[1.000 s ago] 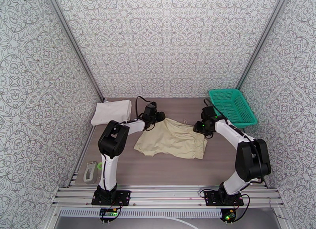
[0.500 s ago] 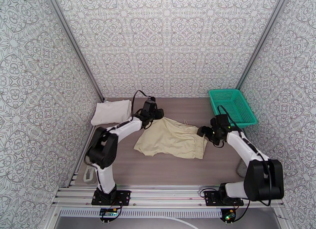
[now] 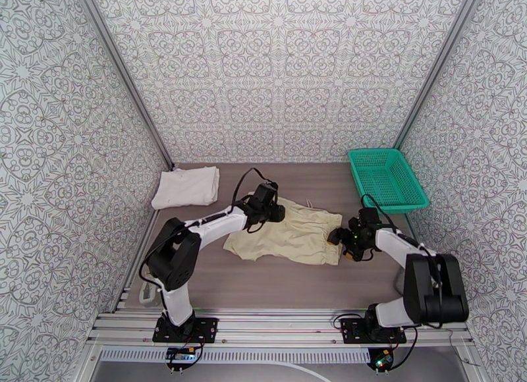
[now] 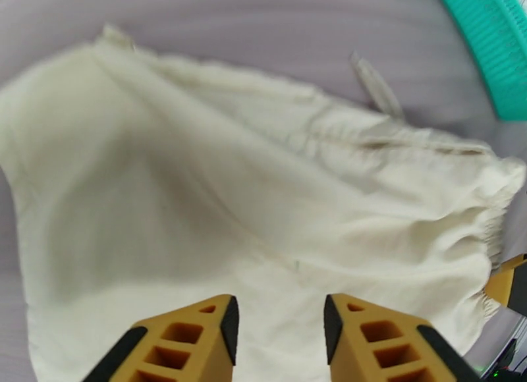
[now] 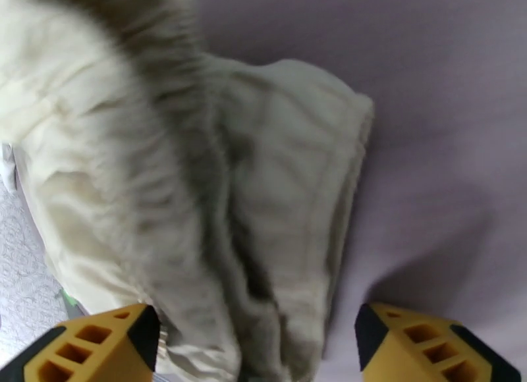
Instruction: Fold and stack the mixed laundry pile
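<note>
Beige cloth drawstring shorts (image 3: pixel 290 235): mid-worktop, spread mostly flat, wrinkled, elastic waistband end towards the right. Drawstring tail (image 3: pixel 308 204) trails off the far edge onto the grey-brown worktop (image 3: pixel 263 278).

White cloth T-shirt (image 3: pixel 186 186): folded into a rough rectangle at the far-left corner, well apart from the shorts.

Green plastic mesh basket (image 3: pixel 385 178): far-right corner, no cloth seen inside.

Left gripper (image 3: pixel 273 212): over the far-left part of the shorts, arm stretched low across the worktop. In the wrist view, yellow fingers apart by a moderate gap (image 4: pixel 280 314), pointing down at the shorts (image 4: pixel 263 199), nothing clamped. Contact with the cloth: cannot tell. Basket rim (image 4: pixel 491 41) at top right of the same view.

Right gripper (image 3: pixel 339 235): at the right-hand waistband edge of the shorts. In the wrist view, fingers spread wide (image 5: pixel 257 324), bunched waistband cloth (image 5: pixel 165 179) below and between them, not pinched. Bare worktop (image 5: pixel 448 146) beside the right finger.

Both garments on the worktop, not stacked, shorts unfolded.
</note>
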### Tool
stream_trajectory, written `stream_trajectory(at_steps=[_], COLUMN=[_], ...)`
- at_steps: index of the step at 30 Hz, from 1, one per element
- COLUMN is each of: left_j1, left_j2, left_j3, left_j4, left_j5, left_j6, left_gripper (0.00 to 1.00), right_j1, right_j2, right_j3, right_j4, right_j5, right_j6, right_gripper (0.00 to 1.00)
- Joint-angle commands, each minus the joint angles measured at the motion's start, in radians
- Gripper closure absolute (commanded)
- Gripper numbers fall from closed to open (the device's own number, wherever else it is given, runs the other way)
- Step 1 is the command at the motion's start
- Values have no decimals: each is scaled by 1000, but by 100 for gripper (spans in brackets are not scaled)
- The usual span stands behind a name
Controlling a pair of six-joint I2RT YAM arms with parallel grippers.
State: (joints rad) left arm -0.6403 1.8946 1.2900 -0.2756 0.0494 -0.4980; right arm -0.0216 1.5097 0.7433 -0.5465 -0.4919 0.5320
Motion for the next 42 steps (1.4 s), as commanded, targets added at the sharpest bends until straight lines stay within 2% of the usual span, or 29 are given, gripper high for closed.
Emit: stream_trajectory(at_steps=[1, 7, 13, 18, 20, 31, 42], left_j1=[13, 31, 27, 14, 12, -23, -111], left_j2=[41, 112, 164, 179, 179, 200, 298], left_j3=[39, 65, 93, 104, 101, 81, 131], left_j4=[-34, -32, -41, -51, -41, 109, 240], left_j5=[68, 99, 138, 155, 169, 292, 349], left_j6=[-33, -34, -43, -46, -54, -137, -235], left_gripper=[61, 63, 68, 72, 74, 89, 94], right_j1=[9, 12, 11, 12, 11, 28, 154], right_j2=[69, 101, 78, 56, 40, -12, 28], right_j3=[22, 39, 97, 174, 204, 437, 692], right_j4=[65, 75, 26, -73, -115, -398, -559], right_j5=[-85, -82, -55, -8, 16, 147, 225], right_j6=[-11, -27, -58, -106, -124, -231, -260], right_gripper=[30, 48, 78, 97, 100, 100, 100])
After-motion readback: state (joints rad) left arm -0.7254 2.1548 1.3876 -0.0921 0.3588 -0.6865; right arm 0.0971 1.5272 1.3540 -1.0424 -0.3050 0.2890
